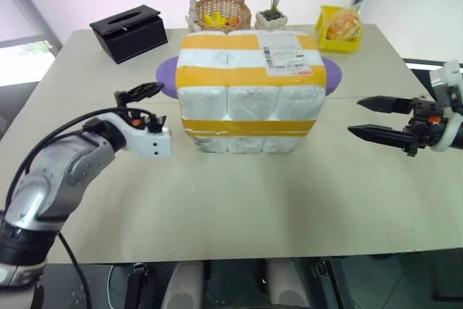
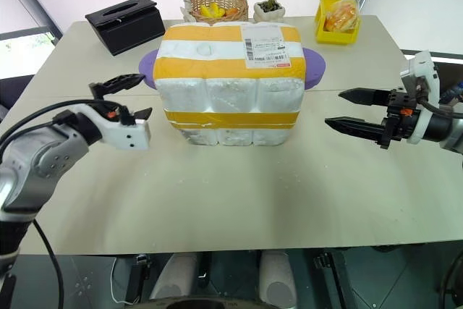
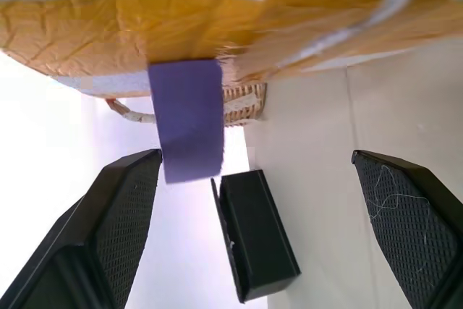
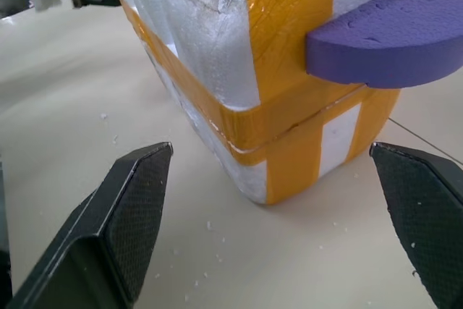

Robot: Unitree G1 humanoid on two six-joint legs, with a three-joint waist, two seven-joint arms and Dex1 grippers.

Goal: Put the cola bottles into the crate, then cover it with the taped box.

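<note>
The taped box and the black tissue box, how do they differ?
The taped box is white foam wrapped in yellow tape bands; the tissue box is plain black. The taped box is far larger and stands mid-table; the tissue box sits at the far left corner. The taped box carries a shipping label on top; the tissue box has a slot. Both rest on the table.

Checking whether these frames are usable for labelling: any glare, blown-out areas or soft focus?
Left eye view: window backdrop blown out white, taped box evenly lit with a soft shadow. Left wrist view: background overexposed, box close and slightly soft, black tissue box sharp. Right wrist view: fingers crisp, purple handle a little soft.
</note>
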